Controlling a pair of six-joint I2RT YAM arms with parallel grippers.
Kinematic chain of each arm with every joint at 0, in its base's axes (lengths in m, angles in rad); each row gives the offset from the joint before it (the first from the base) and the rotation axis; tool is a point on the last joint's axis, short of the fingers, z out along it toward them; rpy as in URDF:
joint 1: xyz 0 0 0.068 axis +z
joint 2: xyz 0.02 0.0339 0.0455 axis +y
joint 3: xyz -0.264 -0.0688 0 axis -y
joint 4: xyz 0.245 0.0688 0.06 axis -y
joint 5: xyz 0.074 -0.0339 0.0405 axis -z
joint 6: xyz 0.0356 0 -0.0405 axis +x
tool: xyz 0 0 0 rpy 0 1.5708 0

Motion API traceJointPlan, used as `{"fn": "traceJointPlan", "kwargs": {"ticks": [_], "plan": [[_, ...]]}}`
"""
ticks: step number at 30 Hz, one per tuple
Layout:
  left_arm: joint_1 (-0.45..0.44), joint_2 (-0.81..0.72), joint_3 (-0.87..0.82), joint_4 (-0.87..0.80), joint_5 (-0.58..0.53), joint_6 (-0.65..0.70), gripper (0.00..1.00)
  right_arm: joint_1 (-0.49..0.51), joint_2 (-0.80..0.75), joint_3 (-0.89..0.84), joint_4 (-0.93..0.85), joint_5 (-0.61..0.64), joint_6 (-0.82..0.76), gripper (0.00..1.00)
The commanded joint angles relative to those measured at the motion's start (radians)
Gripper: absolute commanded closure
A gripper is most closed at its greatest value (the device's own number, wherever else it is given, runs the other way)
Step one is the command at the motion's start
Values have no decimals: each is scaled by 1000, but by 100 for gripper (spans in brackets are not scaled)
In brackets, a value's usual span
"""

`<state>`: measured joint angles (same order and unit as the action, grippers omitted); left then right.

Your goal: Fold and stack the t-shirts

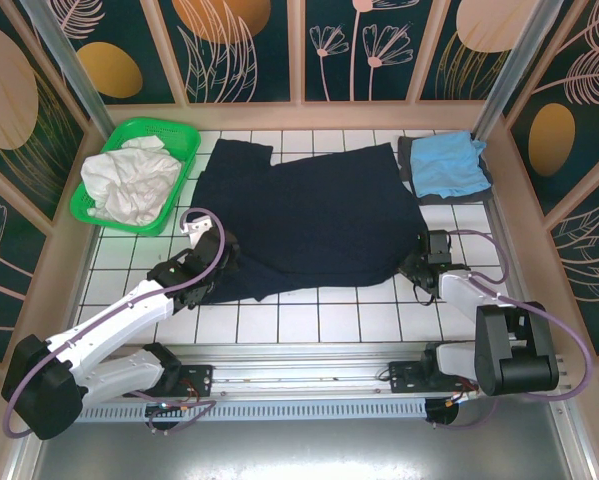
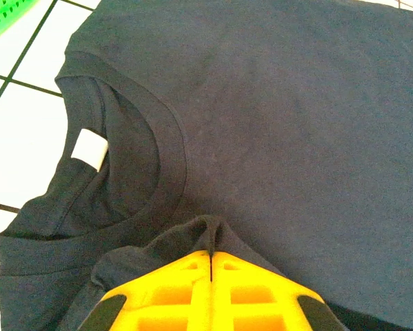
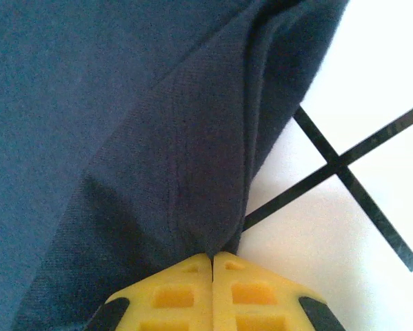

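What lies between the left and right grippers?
In the top external view, the dark navy t-shirt spans that stretch, spread on the table; the left gripper and the right gripper are each shut on its cloth.

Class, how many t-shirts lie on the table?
3: dark navy t-shirt, centre; light blue t-shirt on dark grey t-shirt, far right. More may hide under white cloth in green plastic basket.

navy t-shirt (image 1: 309,215): large, spread flat, slightly rumpled, just right of green basket (image 1: 187,150)
light blue t-shirt (image 1: 447,165): folded, atop dark grey t-shirt (image 1: 406,160), well right of basket
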<state>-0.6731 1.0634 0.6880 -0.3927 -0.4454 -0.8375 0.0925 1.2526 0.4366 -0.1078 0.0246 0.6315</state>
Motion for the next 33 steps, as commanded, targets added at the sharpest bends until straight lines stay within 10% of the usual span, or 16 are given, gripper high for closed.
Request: {"fn": "traceJointPlan", "kwargs": {"ticks": [1,17,33], "plan": [[7,-23,-12,12,1,18,100,-9,-38,24,-25,32,-15,100],[15,-52,48,-49,-68,49,100,-9,-398,248,-366,151,-38,100],[196,440,329,-33,-175,139,100,-87,138,417,-74,76,-137,100]]}}
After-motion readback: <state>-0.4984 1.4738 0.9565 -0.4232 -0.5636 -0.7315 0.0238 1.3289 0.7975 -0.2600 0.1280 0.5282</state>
